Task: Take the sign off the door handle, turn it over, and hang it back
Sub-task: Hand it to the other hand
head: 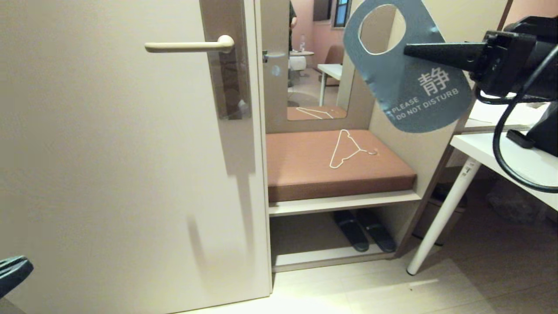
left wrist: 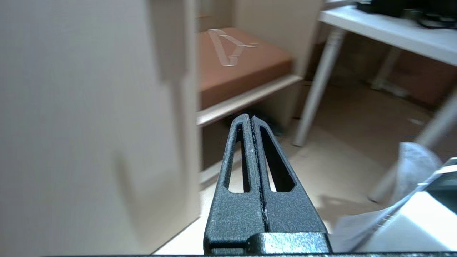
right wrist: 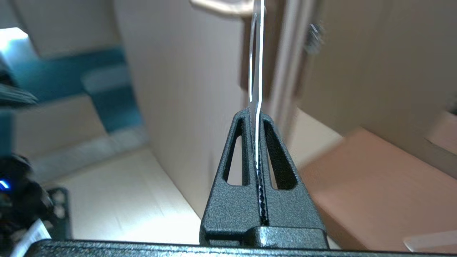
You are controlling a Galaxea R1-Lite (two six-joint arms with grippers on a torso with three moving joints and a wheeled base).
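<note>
**Lettering on the sign**

The sign (head: 407, 87) shows its blue-grey face in the head view, printed in white: a large Chinese character 静, and beneath it "PLEASE DO NOT DISTURB" in two lines (tilted along with the card). No other lettering is readable.

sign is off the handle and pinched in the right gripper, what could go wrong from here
1. The right gripper holds the sign only at its edge beside the hole, edge-on between the fingers in the right wrist view, so it could swivel or slip during the flip.
2. The left gripper is shut and low, so a handover would need it to open first.
3. The door handle is a slim lever; a tilted sign's hole could miss it and the sign fall.
</note>
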